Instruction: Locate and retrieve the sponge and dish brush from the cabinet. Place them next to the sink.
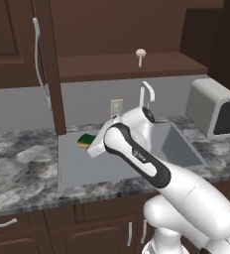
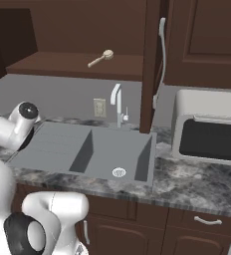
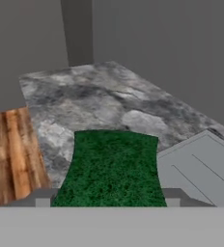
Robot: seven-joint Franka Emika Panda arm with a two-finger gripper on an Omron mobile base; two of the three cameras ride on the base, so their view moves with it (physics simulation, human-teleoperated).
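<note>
The sponge (image 1: pixel 85 139), yellow with a dark green top, sits between my gripper's (image 1: pixel 89 144) fingers just above the left end of the sink's (image 1: pixel 181 144) flat draining area. In the hand view its green face (image 3: pixel 114 164) fills the gap between the two fingertips of the gripper (image 3: pixel 109 198), which is shut on it. The cream dish brush (image 1: pixel 140 54) lies on the shelf of the open cabinet (image 1: pixel 112 67), well above and behind the hand. From the right base view the dish brush (image 2: pixel 101 58) lies on the same shelf, above the sink (image 2: pixel 112 149).
A chrome faucet (image 1: pixel 147 94) stands behind the basin. A white toaster oven (image 1: pixel 216 109) is on the counter at the right. The cabinet door's pale handle (image 1: pixel 36 49) hangs at the left. Grey marbled counter (image 3: pixel 99 96) lies under the hand, wooden floor (image 3: pixel 7 154) beyond its edge.
</note>
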